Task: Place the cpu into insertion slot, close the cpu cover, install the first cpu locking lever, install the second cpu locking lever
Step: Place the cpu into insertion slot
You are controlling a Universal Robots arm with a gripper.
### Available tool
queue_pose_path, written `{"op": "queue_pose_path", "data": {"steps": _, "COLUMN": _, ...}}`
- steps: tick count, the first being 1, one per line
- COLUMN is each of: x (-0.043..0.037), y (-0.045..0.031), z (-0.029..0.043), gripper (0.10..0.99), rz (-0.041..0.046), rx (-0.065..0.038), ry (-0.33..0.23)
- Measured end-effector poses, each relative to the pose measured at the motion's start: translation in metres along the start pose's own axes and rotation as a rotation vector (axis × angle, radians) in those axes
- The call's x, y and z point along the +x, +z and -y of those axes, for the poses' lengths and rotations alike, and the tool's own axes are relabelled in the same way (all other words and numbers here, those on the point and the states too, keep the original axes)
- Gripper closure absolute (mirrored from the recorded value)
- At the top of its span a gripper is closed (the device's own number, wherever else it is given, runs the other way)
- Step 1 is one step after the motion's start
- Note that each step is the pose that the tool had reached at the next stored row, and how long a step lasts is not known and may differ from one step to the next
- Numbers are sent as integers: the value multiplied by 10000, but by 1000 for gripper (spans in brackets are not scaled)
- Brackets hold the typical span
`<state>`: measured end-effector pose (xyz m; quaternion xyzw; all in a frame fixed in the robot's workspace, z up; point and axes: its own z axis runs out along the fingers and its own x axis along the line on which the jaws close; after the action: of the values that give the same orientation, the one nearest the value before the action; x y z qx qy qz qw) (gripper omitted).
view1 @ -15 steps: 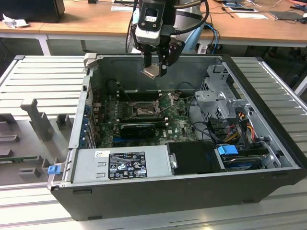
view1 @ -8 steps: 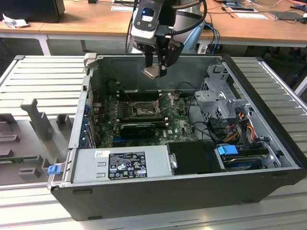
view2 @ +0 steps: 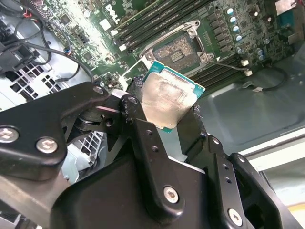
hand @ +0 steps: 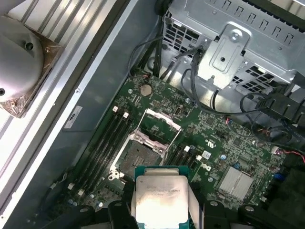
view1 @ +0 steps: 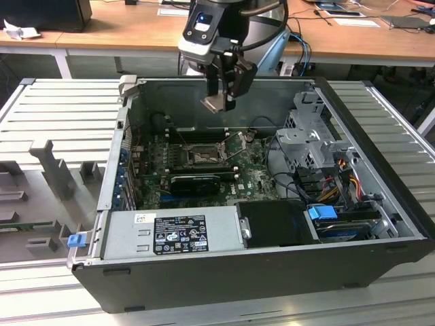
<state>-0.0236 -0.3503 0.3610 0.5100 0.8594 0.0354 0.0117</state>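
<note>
While beyond tool (view1: 221, 100) and slatted table (view1: 61, 109), desks (view1: 115, 30)

Ext. overlooks case (view1: 204, 272); wrist cams share insertion slot (hand: 137, 155) (view2: 179, 47).

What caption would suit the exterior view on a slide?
The arm's black tool grips a small beige-silver cpu above the square black insertion slot in an open dark computer case.

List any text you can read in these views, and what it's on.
Black-and-white sticker on the grey metal power supply box: print too small to read.
Pale square cpu in the shut black gripper: faint markings, unreadable.
Green motherboard: white maker's logo; other lettering too small.
</note>
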Motion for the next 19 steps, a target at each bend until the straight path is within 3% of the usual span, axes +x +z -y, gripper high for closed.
{"op": "queue_pose_path", "data": {"steps": 8, "x": -1, "y": 57, "z": 4, "gripper": 557, "rz": 20, "rx": 1, "ry": 199}}
{"op": "queue_pose_path", "data": {"steps": 19, "x": -1, "y": 85, "z": 6, "gripper": 557, "rz": 171, "rx": -22, "ry": 2091}}
